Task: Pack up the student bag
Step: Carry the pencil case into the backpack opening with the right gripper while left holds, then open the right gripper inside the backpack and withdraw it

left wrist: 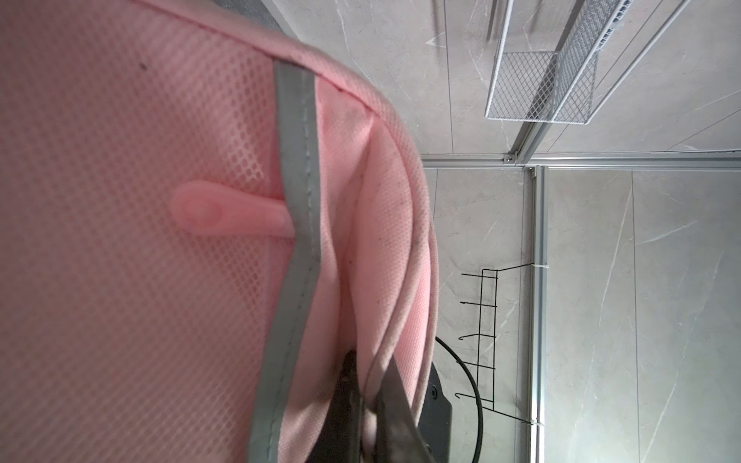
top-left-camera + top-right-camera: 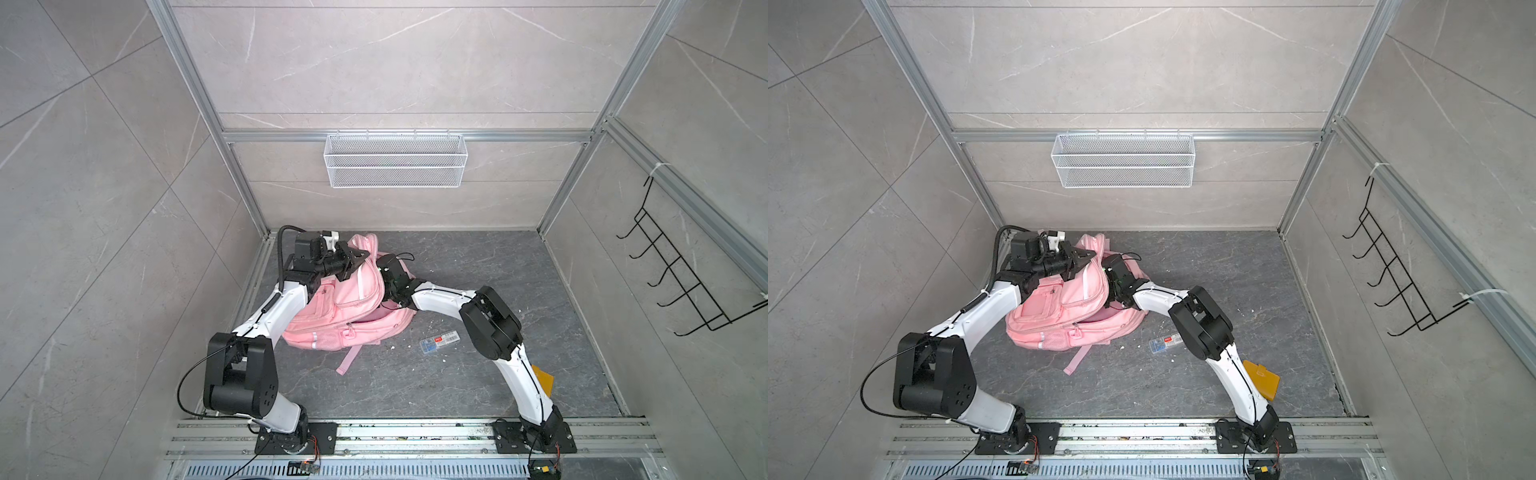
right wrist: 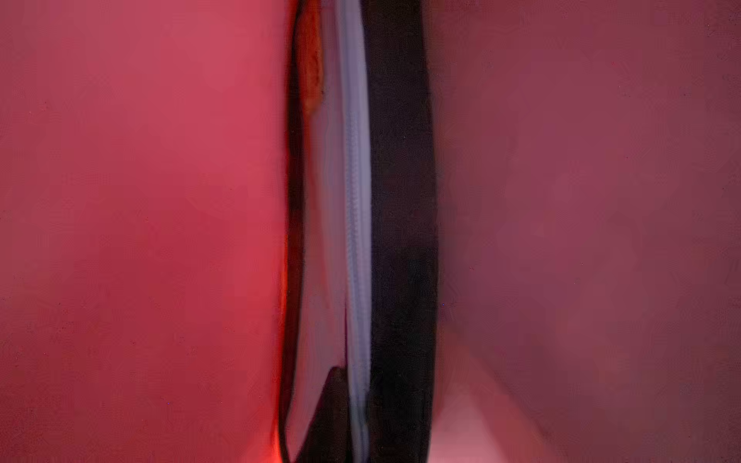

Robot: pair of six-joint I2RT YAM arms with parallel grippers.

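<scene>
On the dark floor (image 2: 478, 374), left of the middle, slumps the student bag (image 2: 336, 309). The left gripper (image 1: 367, 385) pinches its piped top edge, jaws narrow. The right gripper (image 2: 387, 279) is buried inside it, closed, though on what, if anything, is unclear.

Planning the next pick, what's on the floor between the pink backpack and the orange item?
The small white-and-blue object lies between the pink backpack and the orange item; both top views show it.

student bag (image 3: 140, 200) fabric (blurred) flanks pale zipper (image 3: 357, 200)
</scene>
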